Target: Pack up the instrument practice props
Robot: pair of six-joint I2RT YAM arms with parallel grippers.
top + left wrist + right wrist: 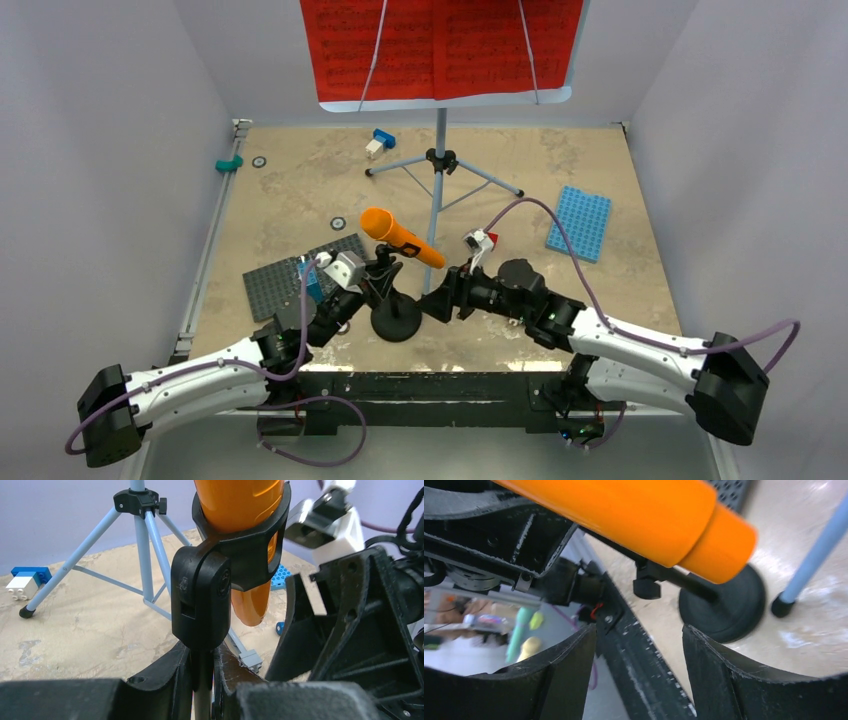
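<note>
The orange toy microphone [401,238] sits tilted in the clip of the small black mic stand [396,320] near the table's front edge. My left gripper [362,292] is shut on the stand's thin post, just under the clip joint [200,600]; the fingers [167,680] press on both sides of the post. My right gripper [441,300] is open and empty just right of the stand, below the microphone's tail [719,545], with the round base [729,607] beyond it. The pale-blue music stand [438,160] stands behind, carrying the red sheet-music pages [440,45].
A grey studded plate [285,285] lies under my left arm. A blue studded plate [580,222] lies at the right. The red-headed toy hammer [481,241] lies by my right wrist. A blue-and-white brick [380,143] and a teal piece [230,163] lie at the back.
</note>
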